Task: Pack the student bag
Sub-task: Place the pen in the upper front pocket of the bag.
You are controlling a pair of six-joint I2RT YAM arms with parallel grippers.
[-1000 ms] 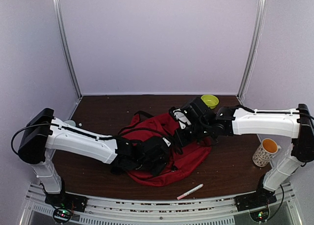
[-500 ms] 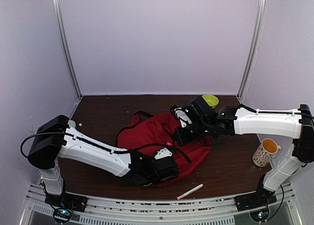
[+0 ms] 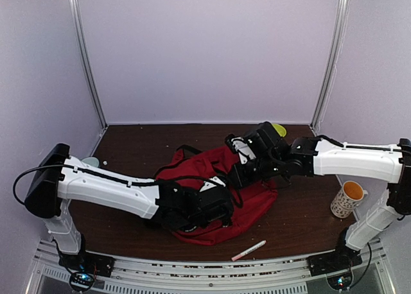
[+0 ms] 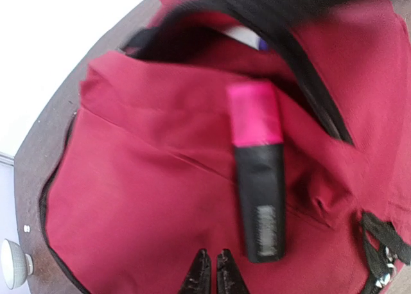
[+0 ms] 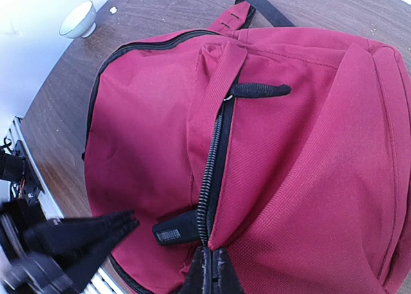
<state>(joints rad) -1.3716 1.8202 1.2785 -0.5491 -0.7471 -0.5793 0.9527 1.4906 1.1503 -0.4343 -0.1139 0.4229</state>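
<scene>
The student bag (image 3: 247,201) lies dark red in the middle of the table, also seen in the left wrist view (image 4: 141,198) and the right wrist view (image 5: 308,146). A highlighter (image 4: 257,178) with a pink cap and black body rests on the fabric at the unzipped opening. Its black barcoded end (image 5: 174,228) pokes out beside the zipper. My left gripper (image 4: 212,271) is shut and empty, just short of the highlighter's black end. My right gripper (image 5: 210,271) is shut on the bag's zipper edge and holds the flap up. The left gripper's fingers (image 5: 112,228) show dark at lower left.
A pink-and-white pen (image 3: 248,250) lies near the table's front edge. A patterned mug (image 3: 348,199) stands at the right, and a yellow-green bowl (image 3: 277,129) sits behind the right arm. A small white dish (image 5: 78,19) is on the table left of the bag.
My left gripper has gone from part open to shut. The left arm dipped toward the front edge, then came back over the bag. The right arm has shifted only slightly.
</scene>
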